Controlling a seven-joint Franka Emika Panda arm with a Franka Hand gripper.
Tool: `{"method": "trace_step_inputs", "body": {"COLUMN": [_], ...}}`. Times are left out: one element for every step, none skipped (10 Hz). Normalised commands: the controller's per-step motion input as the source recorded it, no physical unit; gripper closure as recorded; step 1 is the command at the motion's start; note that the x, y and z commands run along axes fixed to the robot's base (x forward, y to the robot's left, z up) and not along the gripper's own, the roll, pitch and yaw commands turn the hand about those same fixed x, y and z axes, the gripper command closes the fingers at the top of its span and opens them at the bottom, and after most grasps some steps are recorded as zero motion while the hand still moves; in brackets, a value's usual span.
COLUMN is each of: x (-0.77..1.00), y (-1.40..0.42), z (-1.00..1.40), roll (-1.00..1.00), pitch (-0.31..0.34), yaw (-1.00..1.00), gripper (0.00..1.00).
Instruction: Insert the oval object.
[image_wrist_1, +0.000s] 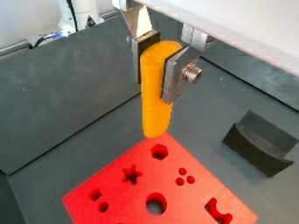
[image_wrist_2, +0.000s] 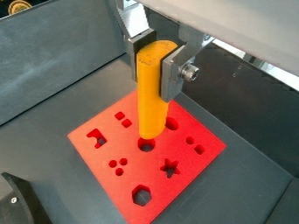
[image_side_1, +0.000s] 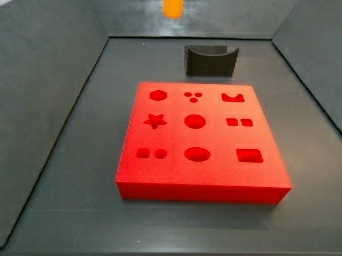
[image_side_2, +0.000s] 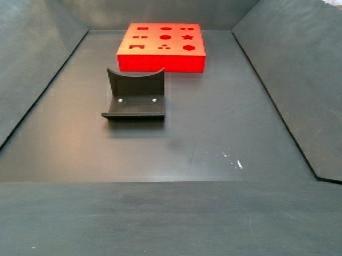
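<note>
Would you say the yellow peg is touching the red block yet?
Cannot tell. In both wrist views the gripper holds the peg upright over the red block, but its tip hides any gap.

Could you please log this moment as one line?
gripper: shut on long orange-yellow oval peg | peg: upright above red holed block | insertion: not yet done

Oval object (image_wrist_1: 156, 92): smooth orange-yellow, uniform, no markings; seen in both wrist views, only orange tip seen at upper edge of a side view (image_side_1: 174, 8).
Gripper (image_wrist_2: 155, 58): fingers (image_wrist_1: 180, 77) silver metal with dark pads, clamped on peg.
Red block (image_side_1: 198, 135): bright red, top patterned with dark cut-out shapes (star, hexagon, circles, ovals, squares, dot clusters).
Holder (image_side_2: 135, 95): dark grey, curved.
Desk (image_side_2: 201, 140): dark grey, matte, faint pale scuffs noted.
</note>
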Motion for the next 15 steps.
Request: {"method": "trace_step_inputs", "body": {"x": [0.08, 0.00, 0.07, 0.00, 0.00, 0.00, 0.00, 0.00, 0.00, 0.00, 0.00, 0.21, 0.43, 0.63, 0.78], "y": [-0.16, -0.08, -0.19, -0.18, -0.18, -0.19, -0.25, -0.26, -0.26, -0.25, -0.26, -0.22, -0.21, -0.21, -0.21], "z": [-0.13, -0.25, -0.22, -0.20, -0.21, -0.22, -0.23, -0.26, -0.26, -0.28, -0.20, -0.17, -0.15, -0.21, -0.27], "roll": [-0.09, -0.18, -0.07, -0.07, -0.06, -0.05, -0.02, 0.00, 0.00, 0.00, -0.03, -0.10, -0.15, -0.17, -0.15], "pitch": [-0.019, -0.020, 0.000, 0.000, 0.000, 0.000, -0.001, 0.000, 0.000, 0.000, 0.000, 0.000, 0.000, 0.050, 0.089], "yaw": [-0.05, -0.56, -0.81, -0.89, -0.90, -0.91, -0.89, -0.88, -0.90, -0.91, -0.86, -0.69, -0.53, -0.38, -0.23], "gripper": [1.00, 1.00, 1.00, 1.00, 1.00, 1.00, 1.00, 1.00, 1.00, 1.00, 1.00, 1.00, 1.00, 1.00, 1.00]}}
